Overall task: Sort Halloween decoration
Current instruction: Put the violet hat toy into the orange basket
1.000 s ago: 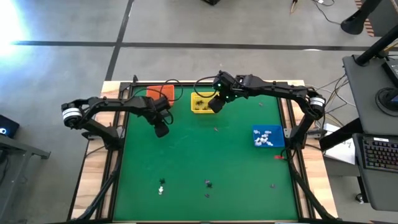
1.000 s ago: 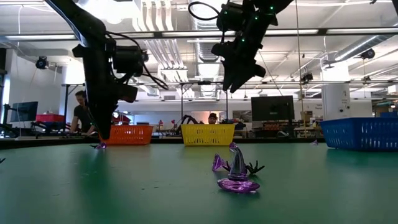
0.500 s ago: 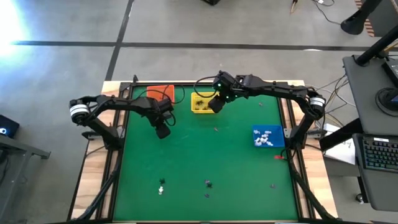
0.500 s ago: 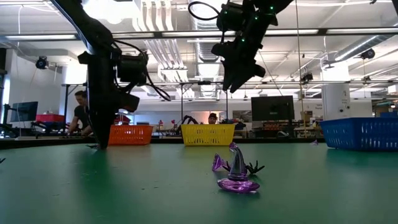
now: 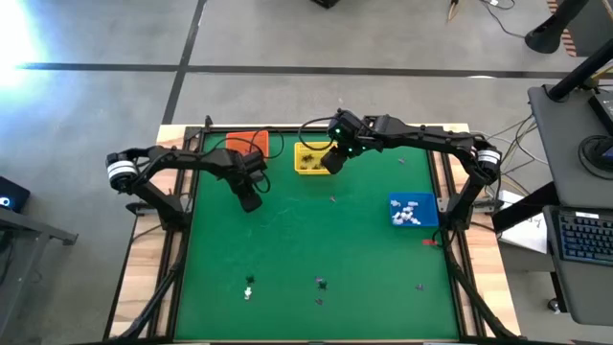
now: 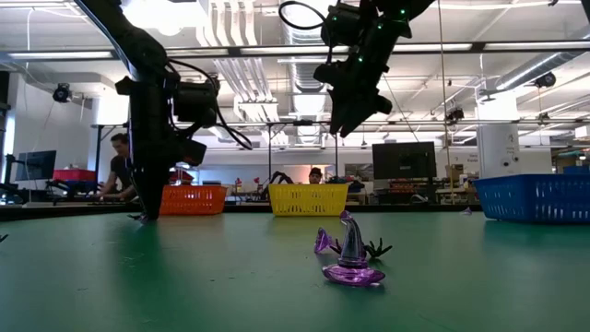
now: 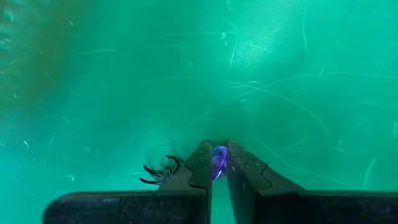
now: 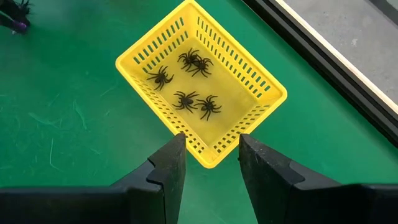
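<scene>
Between my left fingers (image 7: pixel 217 163), closing on a small purple plastic trinket (image 7: pixel 219 160), a black spider (image 7: pixel 160 174) sits beside; it might snag. Right fingers (image 8: pixel 210 149) open over the yellow basket (image 8: pixel 266 87)

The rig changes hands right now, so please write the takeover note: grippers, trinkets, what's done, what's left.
Left gripper: down at the table, closing on a purple trinket, with a black spider beside its fingers.
Right gripper: open, nothing in it, above the yellow basket.
Done: five black spiders in the yellow basket; white trinkets in the blue basket.
Left: bin the purple piece; a purple witch hat and a few loose trinkets still lie on the mat.
</scene>
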You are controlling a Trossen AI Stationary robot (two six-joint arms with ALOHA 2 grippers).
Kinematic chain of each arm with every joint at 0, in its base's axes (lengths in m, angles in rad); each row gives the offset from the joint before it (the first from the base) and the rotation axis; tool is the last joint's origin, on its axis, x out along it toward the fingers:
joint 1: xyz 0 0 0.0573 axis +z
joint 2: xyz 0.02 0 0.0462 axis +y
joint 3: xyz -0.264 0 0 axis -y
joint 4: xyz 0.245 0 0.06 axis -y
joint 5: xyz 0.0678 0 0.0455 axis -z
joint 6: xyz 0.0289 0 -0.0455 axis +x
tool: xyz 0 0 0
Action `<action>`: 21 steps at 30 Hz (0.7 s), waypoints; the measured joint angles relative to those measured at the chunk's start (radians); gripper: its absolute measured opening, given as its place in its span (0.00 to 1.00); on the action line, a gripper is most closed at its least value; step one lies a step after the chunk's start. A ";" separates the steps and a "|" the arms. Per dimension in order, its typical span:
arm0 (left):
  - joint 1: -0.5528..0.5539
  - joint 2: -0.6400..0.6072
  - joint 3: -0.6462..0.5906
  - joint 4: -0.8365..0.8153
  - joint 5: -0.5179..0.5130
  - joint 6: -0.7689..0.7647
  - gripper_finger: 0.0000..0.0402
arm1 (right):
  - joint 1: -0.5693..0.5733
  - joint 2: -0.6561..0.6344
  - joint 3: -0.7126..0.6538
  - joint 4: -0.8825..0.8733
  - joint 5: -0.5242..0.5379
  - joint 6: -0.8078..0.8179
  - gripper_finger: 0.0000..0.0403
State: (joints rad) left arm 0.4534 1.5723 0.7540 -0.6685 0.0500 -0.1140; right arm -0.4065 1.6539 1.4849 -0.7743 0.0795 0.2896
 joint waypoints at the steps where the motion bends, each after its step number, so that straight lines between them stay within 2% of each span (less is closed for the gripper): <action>1: 0.000 0.000 0.000 0.000 0.001 0.000 0.02 | 0.000 0.000 0.000 0.001 0.000 -0.002 0.35; 11: 0.000 -0.042 -0.005 0.005 0.018 0.020 0.00 | 0.000 0.000 0.000 0.002 0.000 -0.003 0.35; 16: -0.002 -0.078 -0.008 0.000 0.095 0.026 0.00 | 0.000 0.000 0.000 0.005 0.001 -0.004 0.35; 21: -0.003 -0.081 -0.007 0.002 0.100 0.026 0.00 | 0.000 0.000 0.000 0.006 0.001 -0.006 0.35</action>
State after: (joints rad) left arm 0.4503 1.4914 0.7471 -0.6669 0.1500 -0.0875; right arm -0.4065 1.6543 1.4849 -0.7681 0.0807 0.2836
